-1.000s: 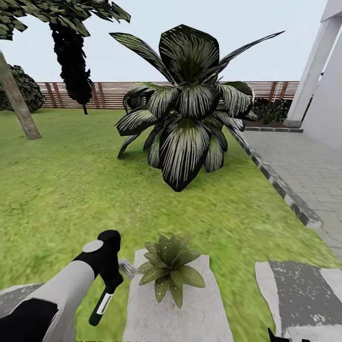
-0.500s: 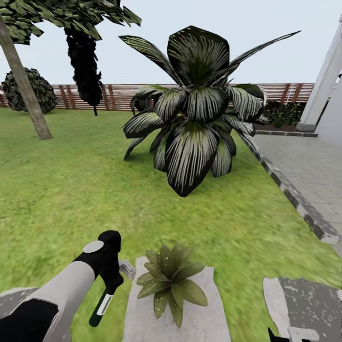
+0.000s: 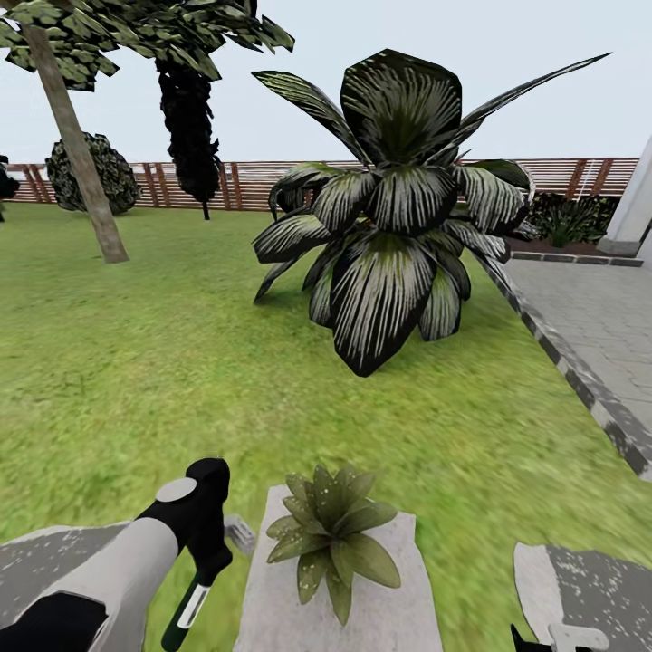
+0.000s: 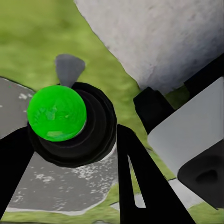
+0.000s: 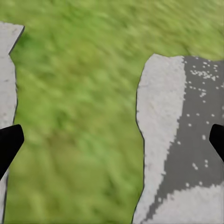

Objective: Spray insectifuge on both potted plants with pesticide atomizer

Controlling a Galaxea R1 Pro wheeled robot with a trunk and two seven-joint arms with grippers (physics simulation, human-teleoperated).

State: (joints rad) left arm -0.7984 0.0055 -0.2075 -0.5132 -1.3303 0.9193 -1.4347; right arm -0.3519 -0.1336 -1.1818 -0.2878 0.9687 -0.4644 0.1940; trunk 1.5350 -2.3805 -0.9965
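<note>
Lawn (image 3: 136, 362) rolls out green to a brown slatted fence (image 3: 244, 181), grey paving (image 3: 598, 317) on the right edge.

Front and centre stands the big dark shrub (image 3: 394, 208) with white-striped leaves, a leaning tree trunk (image 3: 77, 145) off to the left, a round bush (image 3: 91, 172) behind it by the fence. Down low, one potted plant (image 3: 330, 534) sits on a pale stepping stone (image 3: 398, 616), leaves spread wide; its pot is hidden under them. Just beside it on the left, the left gripper (image 4: 72, 135) has its black fingers (image 4: 140, 177) clamped around the atomizer (image 4: 70, 123), green cap showing in the wrist view, bottle hanging down in the head view. Another speckled grey stone (image 5: 182, 140) lies under the right gripper (image 5: 112, 140), fingertips spread wide, nothing between them, grass and stone below.
</note>
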